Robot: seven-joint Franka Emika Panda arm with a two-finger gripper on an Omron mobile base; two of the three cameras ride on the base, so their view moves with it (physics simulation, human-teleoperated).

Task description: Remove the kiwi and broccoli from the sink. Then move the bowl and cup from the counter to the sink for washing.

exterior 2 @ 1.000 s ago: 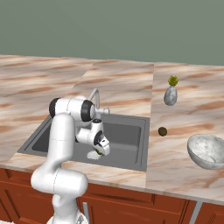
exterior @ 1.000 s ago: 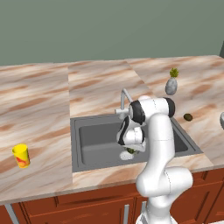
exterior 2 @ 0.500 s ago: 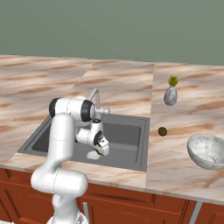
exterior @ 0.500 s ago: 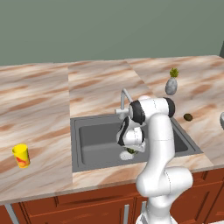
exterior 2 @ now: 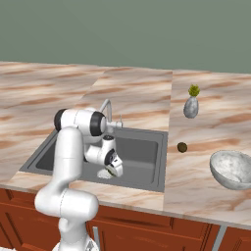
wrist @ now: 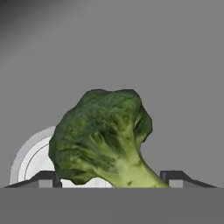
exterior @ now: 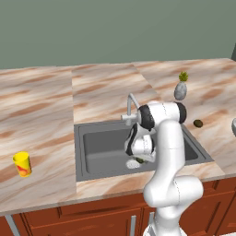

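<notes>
The dark green broccoli (wrist: 105, 135) lies on the floor of the dark grey sink (exterior: 99, 147), partly over the round drain (wrist: 30, 162). My gripper (wrist: 109, 179) is low in the basin with a finger tip on each side of the floret, both touching it. In the base views the gripper (exterior: 138, 159) (exterior 2: 112, 170) hangs near the sink's front wall. The brown kiwi (exterior: 198, 123) (exterior 2: 182, 147) rests on the counter (exterior: 41, 106) just right of the sink. The whitish-grey bowl (exterior 2: 231, 169) sits further right. The yellow cup (exterior: 22, 164) stands on the counter at the far left.
A silver tap (exterior: 130, 108) rises at the sink's back edge, close behind my arm. A grey egg-shaped vase (exterior: 180, 90) with a green tuft stands on the counter behind the kiwi. Reddish-brown cabinets run below the counter's front edge.
The jaws have narrowed a little onto the broccoli. Arm and broccoli have shifted slightly; everything else stays where it was.
</notes>
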